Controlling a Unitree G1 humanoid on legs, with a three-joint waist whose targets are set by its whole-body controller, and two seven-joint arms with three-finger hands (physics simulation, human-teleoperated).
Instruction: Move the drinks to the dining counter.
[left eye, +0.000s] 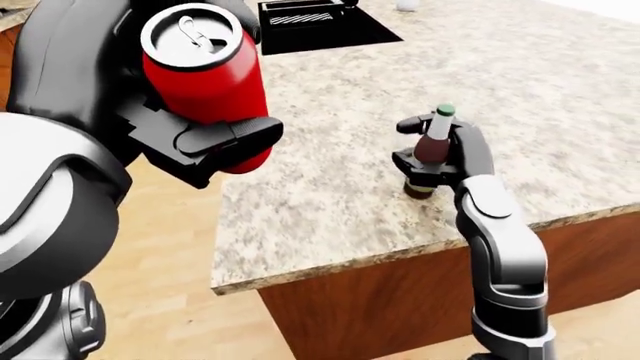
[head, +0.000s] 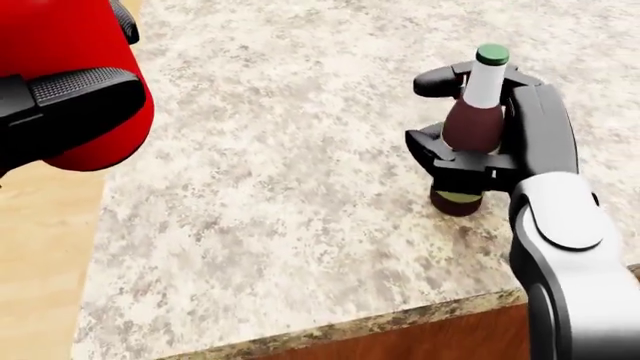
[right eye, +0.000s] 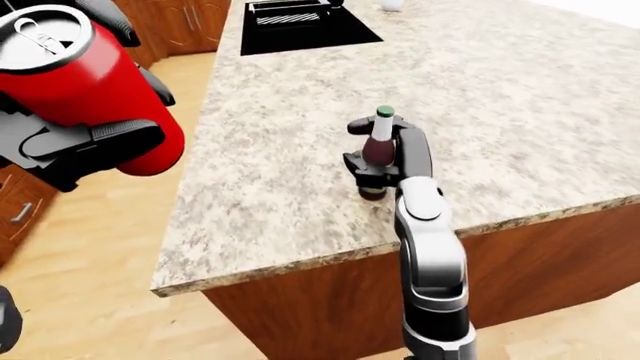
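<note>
Head view: at 3 o'clock right hand (head: 470, 154) clamps rigid, top-heavy bottle (head: 472, 124) mid-body; left hand (left eye: 200, 139) grips light, dentable can (left eye: 205, 79).

Speckled granite counter (right eye: 520, 105) on a reddish wooden base (right eye: 330, 307), its near edge running across the lower part of the eye views. A small dark bottle (head: 472, 124) with a white neck and green cap stands upright on the slab near that near edge, its base touching the stone. At the far end, a flat black cooktop (right eye: 300, 26) is set into the surface, well apart from the bottle. Pale wooden floor (right eye: 90, 247) borders the counter on the left.
</note>
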